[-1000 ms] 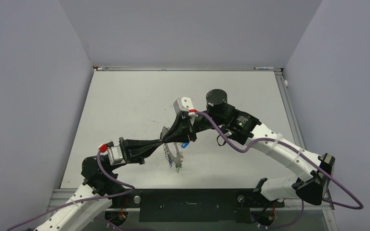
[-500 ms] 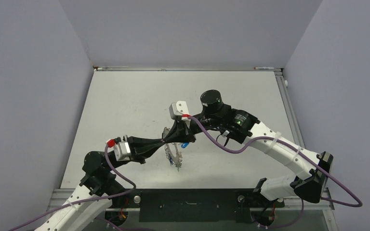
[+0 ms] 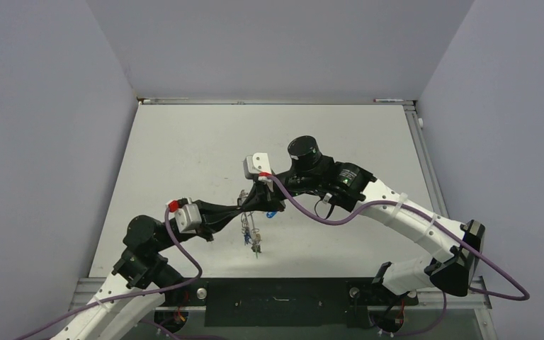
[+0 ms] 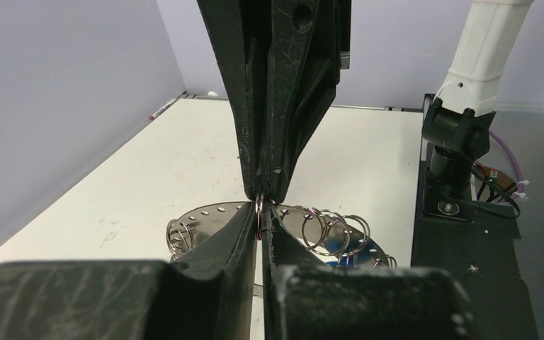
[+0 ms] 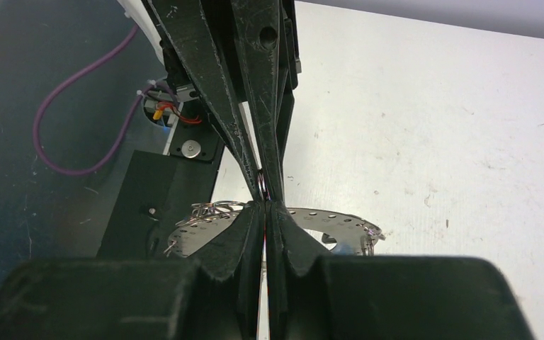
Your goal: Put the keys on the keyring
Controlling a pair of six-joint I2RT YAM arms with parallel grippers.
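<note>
My left gripper (image 3: pixel 242 207) and right gripper (image 3: pixel 248 203) meet tip to tip above the table's middle. Both are shut on one small wire loop (image 4: pixel 258 212), also seen as the loop (image 5: pixel 263 183) in the right wrist view. A thin red sliver shows between the right gripper's (image 5: pixel 263 207) pads. Just under the left gripper (image 4: pixel 260 214) hangs the keyring (image 4: pixel 205 214), a flat grey perforated ring (image 5: pixel 340 224) with several wire loops (image 4: pixel 334 228) threaded on it. Keys (image 3: pixel 254 243) dangle from its near side, and a blue key head (image 3: pixel 273 212) shows at its right. The ring hangs clear of the table.
The white table (image 3: pixel 184 149) has a raised rail along its far edge (image 3: pixel 276 101) and grey walls on three sides. Both arm bases and a black mounting plate (image 3: pixel 276 301) stand at the near edge, with purple cables (image 3: pixel 326 216) looping off each wrist.
Both wrists have swung closer together: the right one leftward, the left one rightward. The keyring and its dangling keys have turned slightly beneath the joined fingertips.
</note>
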